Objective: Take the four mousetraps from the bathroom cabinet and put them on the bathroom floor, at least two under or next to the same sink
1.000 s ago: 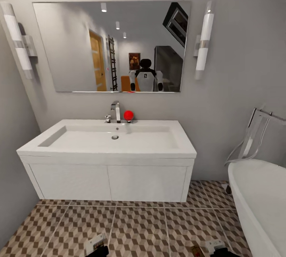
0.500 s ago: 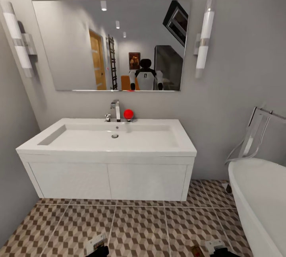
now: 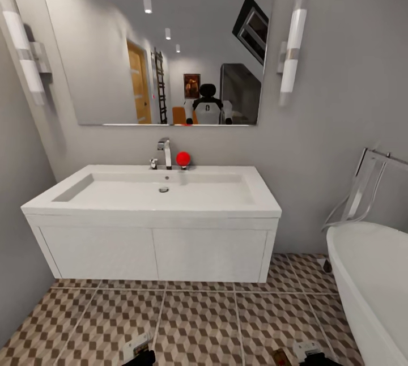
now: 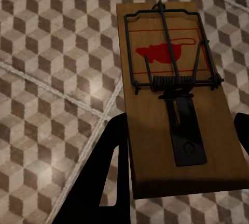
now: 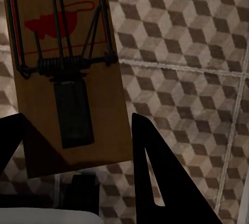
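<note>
Camera nearer the sink (image 3: 238, 207); both fingers hold mousetraps (image 4: 174, 104).

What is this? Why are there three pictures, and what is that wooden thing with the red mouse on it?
These come from a robot in a computer-made bathroom. It has two arms with pinching grippers. One camera sits on its head: it sees the white sink, the mirror, a bathtub and the bathroom floor with its cube-pattern tiles. You can even spot the robot in the mirror! The other two cameras sit near each gripper and look down along the fingers. The wooden things are mousetraps. The left gripper holds one mousetrap between its dark fingers, and the right gripper holds another mousetrap. Both hang above the floor tiles.
</note>
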